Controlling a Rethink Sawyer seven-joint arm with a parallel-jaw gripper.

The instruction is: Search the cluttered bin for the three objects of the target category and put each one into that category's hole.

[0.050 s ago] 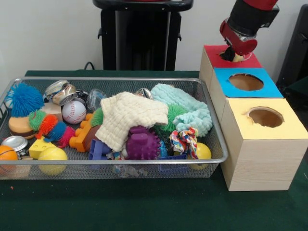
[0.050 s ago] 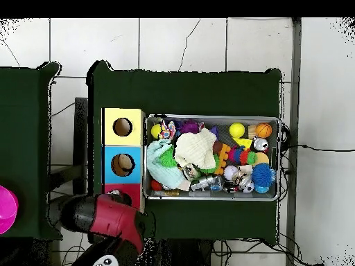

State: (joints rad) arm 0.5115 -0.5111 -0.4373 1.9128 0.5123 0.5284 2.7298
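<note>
Three boxes stand in a row to the right of the wire bin [image 1: 219,144]: a red-topped box [image 1: 250,61], a blue-topped box [image 1: 269,89] and a yellow-topped box [image 1: 293,127], each with a round hole. My gripper [image 1: 232,54] hangs right over the red box's hole, with a small yellowish thing [image 1: 238,57] at its tip. In the overhead view the arm [image 2: 114,216] covers most of the red box [image 2: 114,187] and hides the gripper. The bin holds a cream cloth [image 1: 130,118], a mint cloth [image 1: 187,108], a baseball [image 1: 73,111] and a purple spiky ball [image 1: 142,143].
Also in the bin are yellow balls [image 1: 52,160], an orange ball [image 1: 7,155], a blue fuzzy ball [image 1: 23,98], crushed cans [image 1: 60,91] and a coloured rope toy [image 1: 184,141]. Something tan lies inside the blue box's hole [image 2: 123,164]. A pink object [image 2: 5,209] sits on the neighbouring table.
</note>
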